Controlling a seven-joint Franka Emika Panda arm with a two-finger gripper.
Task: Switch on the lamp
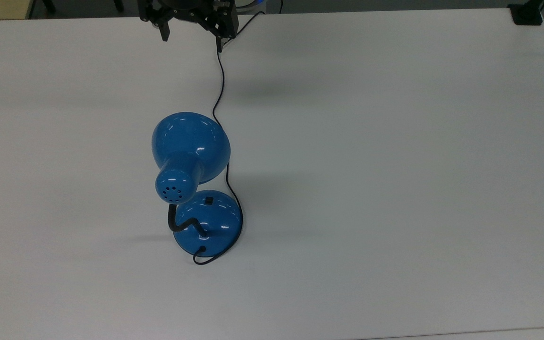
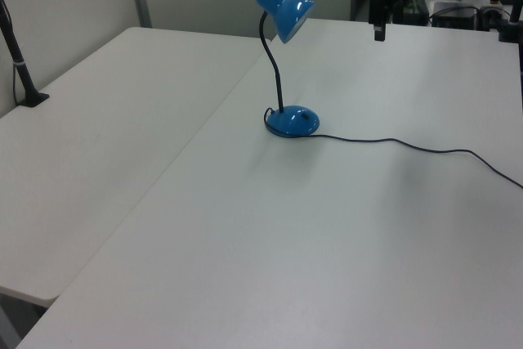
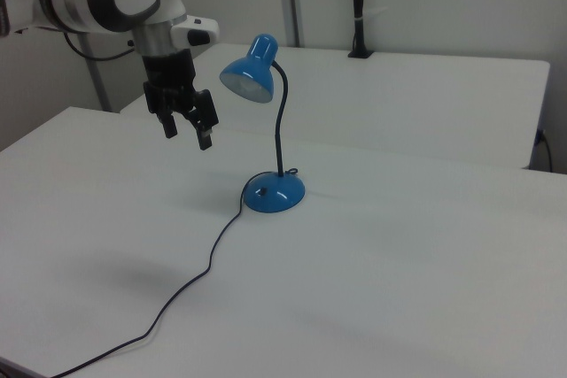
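The blue lamp (image 1: 191, 146) stands mid-table, its bell shade (image 3: 248, 77) held up on a bent black gooseneck (image 2: 276, 63). The small black switch (image 1: 209, 200) sits on top of the domed base (image 1: 208, 219), on the side facing the gripper. A thin black cord (image 1: 220, 89) runs from the base toward the table's far edge in the top view. My gripper (image 1: 191, 38) hovers open high above the table with nothing between its fingers, well apart from the lamp. In the right view the gripper (image 3: 187, 132) hangs left of the shade, above the cord (image 3: 204, 263).
The white table (image 1: 395, 189) is bare around the lamp. A second table (image 2: 106, 104) adjoins it, with a black clamped post (image 2: 20, 55) at its edge. A black block (image 1: 527, 14) sits at the top view's upper right corner.
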